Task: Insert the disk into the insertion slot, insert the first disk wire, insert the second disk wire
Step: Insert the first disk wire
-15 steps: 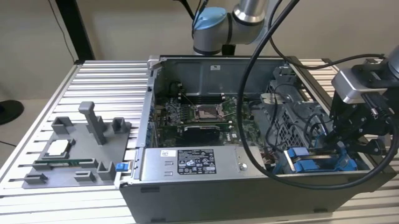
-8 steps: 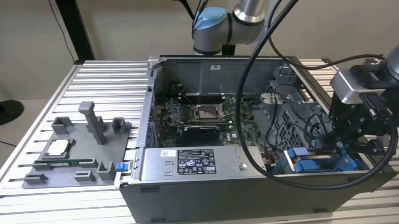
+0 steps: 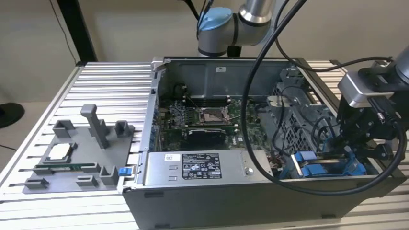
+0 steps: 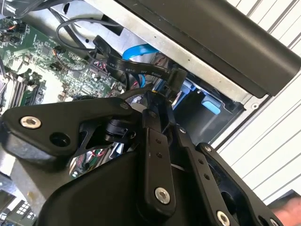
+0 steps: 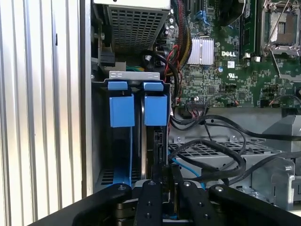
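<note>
Your arm (image 3: 252,17) stands at the bench's (image 3: 102,81) far edge, its blue-capped joint held high, and it reaches across toward the bench edge on the exterior view's right. Near the front corner on that side the wrist (image 3: 367,88) is tipped over, so your gripper (image 3: 361,143) hangs below it and points steeply down. In both wrist views the black linkage bars (image 5: 150,207) run inward to a narrow point. The fingers (image 4: 154,141) are drawn close together, their tips almost meeting.
</note>
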Action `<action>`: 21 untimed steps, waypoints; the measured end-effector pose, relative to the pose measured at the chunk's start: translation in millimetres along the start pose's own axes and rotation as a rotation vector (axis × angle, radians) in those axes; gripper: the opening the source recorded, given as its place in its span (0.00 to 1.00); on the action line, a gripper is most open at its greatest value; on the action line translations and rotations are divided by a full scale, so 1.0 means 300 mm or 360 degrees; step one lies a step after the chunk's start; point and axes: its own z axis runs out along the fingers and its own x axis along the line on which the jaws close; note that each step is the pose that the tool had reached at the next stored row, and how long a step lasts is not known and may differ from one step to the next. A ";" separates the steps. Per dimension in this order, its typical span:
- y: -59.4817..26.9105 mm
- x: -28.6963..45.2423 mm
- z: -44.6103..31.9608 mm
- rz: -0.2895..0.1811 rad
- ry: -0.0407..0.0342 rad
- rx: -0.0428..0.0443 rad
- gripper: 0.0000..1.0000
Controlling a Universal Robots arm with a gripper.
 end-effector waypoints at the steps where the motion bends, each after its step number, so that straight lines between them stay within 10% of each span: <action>1: 0.000 0.000 0.001 0.0001 0.0000 0.0000 0.00; 15: 0.000 -0.002 -0.020 0.0006 0.0001 0.0001 0.00; 21: 0.001 -0.007 -0.020 0.0006 0.0045 0.0002 0.00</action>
